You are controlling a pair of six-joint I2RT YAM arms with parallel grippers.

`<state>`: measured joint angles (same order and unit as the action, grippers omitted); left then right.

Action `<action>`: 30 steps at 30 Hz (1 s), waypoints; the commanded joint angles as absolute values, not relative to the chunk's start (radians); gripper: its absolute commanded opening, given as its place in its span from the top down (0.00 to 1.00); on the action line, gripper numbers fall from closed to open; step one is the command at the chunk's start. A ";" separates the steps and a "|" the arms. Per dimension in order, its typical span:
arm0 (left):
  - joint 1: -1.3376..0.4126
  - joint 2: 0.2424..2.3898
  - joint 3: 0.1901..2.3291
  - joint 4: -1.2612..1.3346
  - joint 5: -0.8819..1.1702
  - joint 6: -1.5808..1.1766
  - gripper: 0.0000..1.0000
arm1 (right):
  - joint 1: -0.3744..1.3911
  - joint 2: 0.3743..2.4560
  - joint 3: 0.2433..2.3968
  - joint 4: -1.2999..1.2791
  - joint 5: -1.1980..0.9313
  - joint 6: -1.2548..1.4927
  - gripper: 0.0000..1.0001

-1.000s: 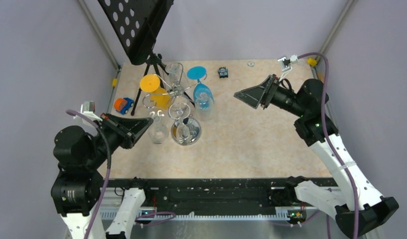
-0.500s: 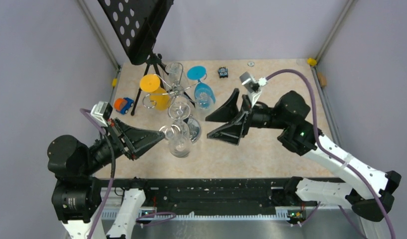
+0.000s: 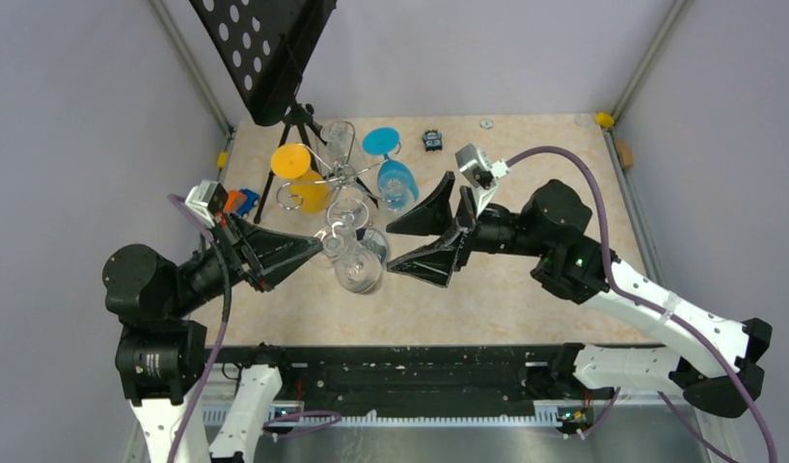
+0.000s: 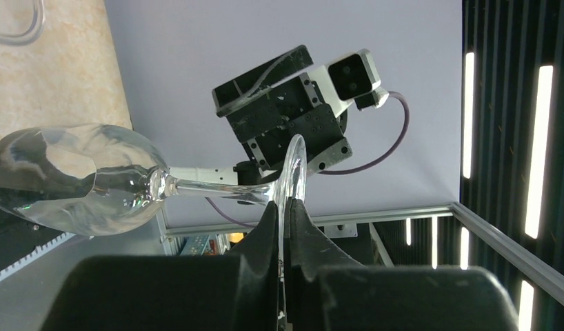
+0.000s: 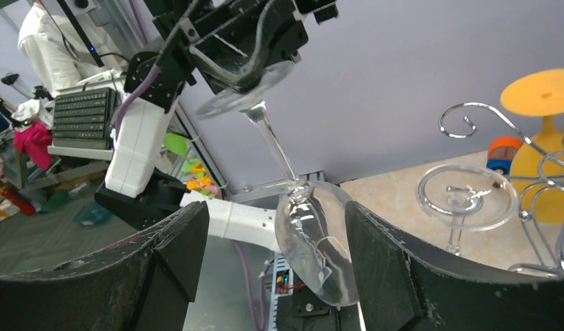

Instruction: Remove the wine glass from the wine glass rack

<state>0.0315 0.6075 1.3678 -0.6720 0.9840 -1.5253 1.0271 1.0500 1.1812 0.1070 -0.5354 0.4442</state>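
Top external: already lifted wine glass [image 3: 357,270] off wine glass rack [image 3: 342,174], held it upside down in air just in front. Pinched its foot with left gripper [image 3: 318,251] fully closed; kept right gripper [image 3: 393,249] spread wide just beside bowl, gripping nothing. Probably only handover or set-down left. Since a second earlier, swung right arm in from far corner

Left gripper [image 4: 283,208] jaws pinch the foot of the wine glass [image 4: 79,181], bowl leftward
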 commanded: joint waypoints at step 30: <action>-0.516 0.983 1.351 -0.161 0.585 -1.572 1.00 | 1.037 1.028 1.351 -0.178 -0.257 0.113 0.31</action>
